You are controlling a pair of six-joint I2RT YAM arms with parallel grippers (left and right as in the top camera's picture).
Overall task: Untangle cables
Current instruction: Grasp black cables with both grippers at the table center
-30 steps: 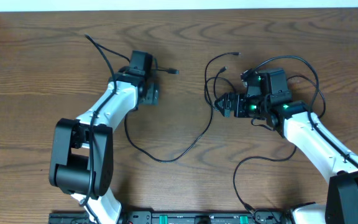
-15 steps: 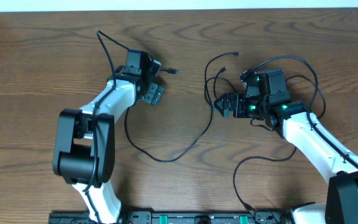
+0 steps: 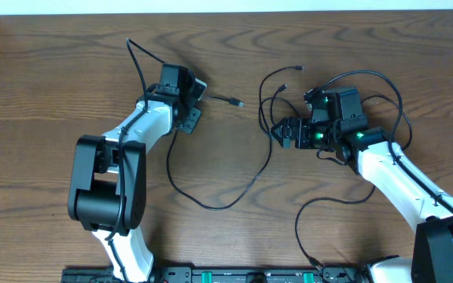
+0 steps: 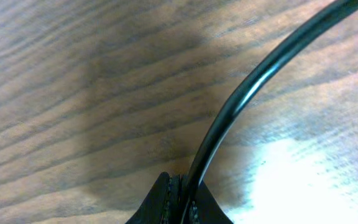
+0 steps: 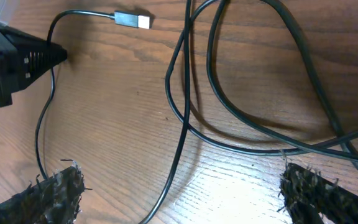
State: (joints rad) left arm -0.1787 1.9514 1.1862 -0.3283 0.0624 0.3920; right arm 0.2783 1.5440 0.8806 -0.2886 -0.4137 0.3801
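Cables, thin and black, lie across the wooden table. Most of them are knotted into overlapping loops right of centre, and one long strand sweeps out of that cluster in a wide U toward the left arm. That strand passes through the left gripper, whose fingers are pressed together on it. The left wrist view shows the cord rising from between the closed tips, and overhead its short free end runs on to a small plug lying on the wood between the two arms. The right gripper sits over the cluster, its fingers spread wide and gripping nothing. In the right wrist view several cables cross on the table beneath the gap, one of them running through the space between the two tips. That view also catches the left gripper at upper left, with the plug just beyond it. One further cable curls from beside the right arm down toward the near edge of the table.
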